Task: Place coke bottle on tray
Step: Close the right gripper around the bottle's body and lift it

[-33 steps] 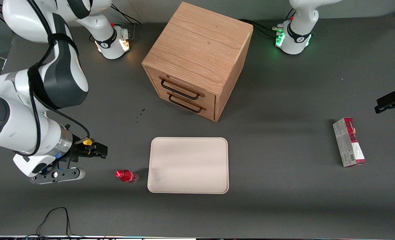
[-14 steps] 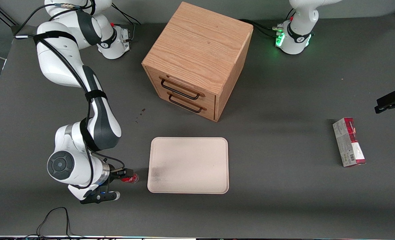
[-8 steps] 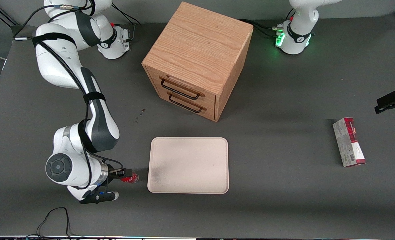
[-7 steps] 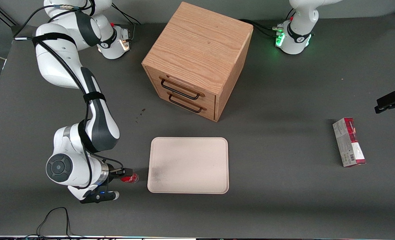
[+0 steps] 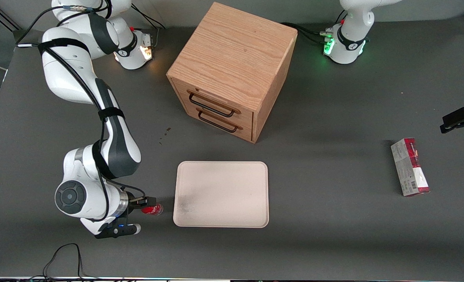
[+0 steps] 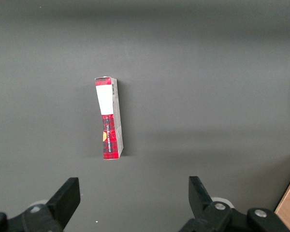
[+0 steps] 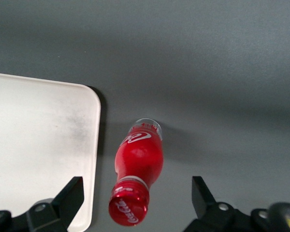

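The coke bottle (image 5: 154,210), small with a red cap and red label, stands on the grey table right beside the tray's (image 5: 221,184) short edge, toward the working arm's end. The tray is flat, cream-white and carries a grey smudge. My right gripper (image 5: 147,202) hangs over the bottle's cap. In the right wrist view the gripper (image 7: 136,197) is open: its two black fingers (image 7: 70,195) stand wide on either side of the coke bottle (image 7: 137,157) without touching it. The tray's (image 7: 38,130) rounded corner lies just beside the bottle.
A wooden drawer cabinet (image 5: 232,70) with two black handles stands farther from the front camera than the tray. A red-and-grey carton (image 5: 409,167) lies toward the parked arm's end of the table, also seen as the carton (image 6: 109,118) in the left wrist view.
Over the last two seconds the right arm swung down and brought the gripper over the bottle. In the last second it has barely shifted; the bottle has not moved.
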Action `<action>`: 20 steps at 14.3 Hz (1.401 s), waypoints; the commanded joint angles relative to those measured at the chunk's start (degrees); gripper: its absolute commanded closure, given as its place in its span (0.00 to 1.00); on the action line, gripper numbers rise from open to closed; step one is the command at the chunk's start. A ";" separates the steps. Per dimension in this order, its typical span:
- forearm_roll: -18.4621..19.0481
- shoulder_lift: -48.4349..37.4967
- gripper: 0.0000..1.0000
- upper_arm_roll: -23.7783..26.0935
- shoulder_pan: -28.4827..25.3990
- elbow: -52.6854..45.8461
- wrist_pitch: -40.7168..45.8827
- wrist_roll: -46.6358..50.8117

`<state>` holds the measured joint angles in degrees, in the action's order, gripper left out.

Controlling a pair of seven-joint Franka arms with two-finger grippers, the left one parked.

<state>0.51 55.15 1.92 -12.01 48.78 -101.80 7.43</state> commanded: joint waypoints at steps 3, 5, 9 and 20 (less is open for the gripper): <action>1.25 0.83 0.72 0.02 -0.65 -1.58 0.99 0.12; 1.25 0.83 0.92 0.02 -0.65 -1.58 0.99 0.04; 1.25 0.48 1.00 0.02 -0.65 -1.58 1.08 0.04; 1.16 -13.04 1.00 0.10 -0.12 -2.11 16.27 0.04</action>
<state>1.08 46.43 1.78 -12.16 45.56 -88.50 7.43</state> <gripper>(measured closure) 0.687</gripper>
